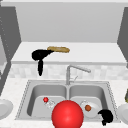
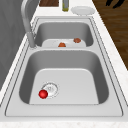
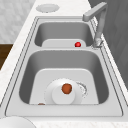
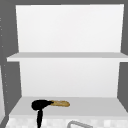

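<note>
Left hand: the left hand (image 1: 38,55) is up at the shelf (image 1: 100,53) above the sink (image 1: 27,86), fingers stretched out straight onto the near end of the bread loaf (image 1: 58,49).
Bread loaf: lying flat on that shelf, above the sink's left basin.
Right hand: the right hand (image 1: 106,116) hangs at the sink's front right corner, fingers curled, nothing in them.
Plate: the plate (image 3: 62,95) sits in the right basin, a brown ball (image 3: 66,88) on it.

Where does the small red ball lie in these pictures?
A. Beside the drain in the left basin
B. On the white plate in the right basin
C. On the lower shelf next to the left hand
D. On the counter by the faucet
A: the small red ball rests on the left basin's floor, right beside the round metal drain; the front view agrees.
</note>
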`<state>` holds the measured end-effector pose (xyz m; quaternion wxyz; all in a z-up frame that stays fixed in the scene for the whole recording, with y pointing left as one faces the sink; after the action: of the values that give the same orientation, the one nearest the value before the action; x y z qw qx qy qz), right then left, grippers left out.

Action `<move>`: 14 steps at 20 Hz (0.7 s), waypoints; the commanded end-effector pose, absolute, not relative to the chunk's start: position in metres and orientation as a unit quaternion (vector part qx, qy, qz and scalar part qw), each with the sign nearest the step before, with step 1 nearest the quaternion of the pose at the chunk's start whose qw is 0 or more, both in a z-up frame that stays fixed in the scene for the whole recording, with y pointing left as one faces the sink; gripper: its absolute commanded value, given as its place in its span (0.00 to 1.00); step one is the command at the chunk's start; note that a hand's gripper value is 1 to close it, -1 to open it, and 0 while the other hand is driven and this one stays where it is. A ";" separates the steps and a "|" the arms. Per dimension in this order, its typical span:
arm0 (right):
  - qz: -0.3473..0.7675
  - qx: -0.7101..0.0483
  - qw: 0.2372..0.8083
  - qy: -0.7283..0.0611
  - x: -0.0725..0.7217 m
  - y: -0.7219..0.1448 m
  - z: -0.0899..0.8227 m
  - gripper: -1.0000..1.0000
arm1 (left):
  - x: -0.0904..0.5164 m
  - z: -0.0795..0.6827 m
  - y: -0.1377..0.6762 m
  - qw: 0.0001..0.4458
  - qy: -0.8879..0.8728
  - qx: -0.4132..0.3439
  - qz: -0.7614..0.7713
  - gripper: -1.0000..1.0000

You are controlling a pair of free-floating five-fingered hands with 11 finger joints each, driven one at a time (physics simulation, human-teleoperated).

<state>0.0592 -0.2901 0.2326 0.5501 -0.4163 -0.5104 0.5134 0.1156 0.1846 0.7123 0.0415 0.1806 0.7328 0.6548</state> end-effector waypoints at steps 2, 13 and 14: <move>0.513 -0.416 0.550 -0.510 0.059 -0.290 0.233 0.50 | 0.077 0.714 0.185 0.033 0.703 0.182 0.687 0.00; 0.513 -0.416 0.550 -0.510 0.059 -0.290 0.233 0.50 | -0.014 0.678 0.200 0.027 0.708 0.169 0.685 0.00; 0.513 -0.416 0.550 -0.510 0.059 -0.290 0.233 0.50 | -0.021 0.670 0.199 0.025 0.713 0.161 0.682 0.00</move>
<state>0.0592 -0.2901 0.2326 0.5501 -0.4163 -0.5104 0.5134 0.0007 0.1933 0.6943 0.0375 0.1777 0.7216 0.6681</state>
